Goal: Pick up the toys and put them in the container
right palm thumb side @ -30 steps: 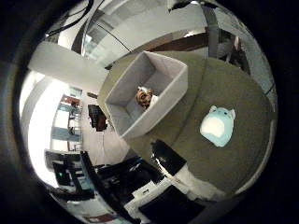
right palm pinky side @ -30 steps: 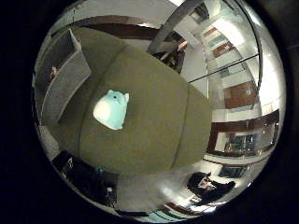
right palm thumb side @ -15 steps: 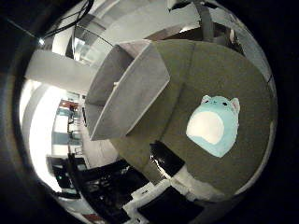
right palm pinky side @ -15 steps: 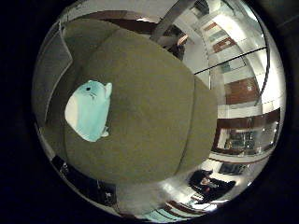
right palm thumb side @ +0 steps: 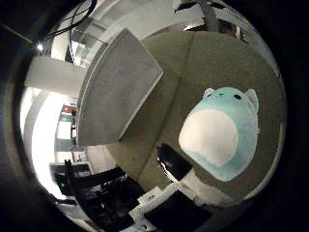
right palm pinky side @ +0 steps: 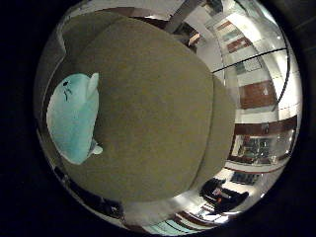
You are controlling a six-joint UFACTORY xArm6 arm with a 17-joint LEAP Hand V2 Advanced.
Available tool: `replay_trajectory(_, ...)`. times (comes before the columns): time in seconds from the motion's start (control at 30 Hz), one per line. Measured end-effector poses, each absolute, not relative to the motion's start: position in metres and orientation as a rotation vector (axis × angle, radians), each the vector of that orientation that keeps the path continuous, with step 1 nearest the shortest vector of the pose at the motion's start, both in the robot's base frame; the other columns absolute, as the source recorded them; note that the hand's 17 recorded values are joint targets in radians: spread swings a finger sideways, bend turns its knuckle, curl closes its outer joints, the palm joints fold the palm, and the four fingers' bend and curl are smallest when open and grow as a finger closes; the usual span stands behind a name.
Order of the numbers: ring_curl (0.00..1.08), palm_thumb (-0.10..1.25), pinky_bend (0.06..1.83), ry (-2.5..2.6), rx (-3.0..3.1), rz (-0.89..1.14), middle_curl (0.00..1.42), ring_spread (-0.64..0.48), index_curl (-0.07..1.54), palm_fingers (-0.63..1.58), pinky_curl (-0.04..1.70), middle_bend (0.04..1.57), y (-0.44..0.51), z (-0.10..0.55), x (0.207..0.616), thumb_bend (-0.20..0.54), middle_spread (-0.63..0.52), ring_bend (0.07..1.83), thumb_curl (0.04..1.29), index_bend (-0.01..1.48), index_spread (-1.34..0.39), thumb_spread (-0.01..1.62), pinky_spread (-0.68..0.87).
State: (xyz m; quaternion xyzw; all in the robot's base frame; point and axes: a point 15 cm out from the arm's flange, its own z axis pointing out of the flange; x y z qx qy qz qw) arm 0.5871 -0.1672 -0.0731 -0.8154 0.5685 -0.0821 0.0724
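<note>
A teal plush toy (right palm thumb side: 222, 135) with a white belly and small ears lies on the olive-green table (right palm pinky side: 158, 108). It fills much of the thumb side view, so it is close under my palm. The plush (right palm pinky side: 74, 118) shows again in the little finger side view. Beside it on the table stands the grey container (right palm thumb side: 120, 92), seen from its outer wall, with its inside hidden. A black and white part of my hand (right palm thumb side: 176, 166) reaches in next to the toy without touching it.
The table's rounded edge (right palm pinky side: 217, 148) drops off to the room's floor. Dark chairs (right palm thumb side: 96, 188) stand beyond the edge near the container. Bare table surface stretches away from the plush on the side opposite the container.
The camera has come down towards the plush, which now looks much larger in both views. The container's inside, seen with a brown toy a second ago, is out of sight.
</note>
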Motion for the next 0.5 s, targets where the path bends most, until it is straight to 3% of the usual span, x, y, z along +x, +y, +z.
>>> replay_trajectory(0.5, 0.27, 0.55, 0.49, 1.704, -2.478, -0.199, 0.3, 0.14, 0.31, 0.07, 0.16, 0.19, -0.168, -0.088, 0.576, -0.025, -0.02, 0.26, 0.3, 0.18, -0.41, 1.03, 0.34)
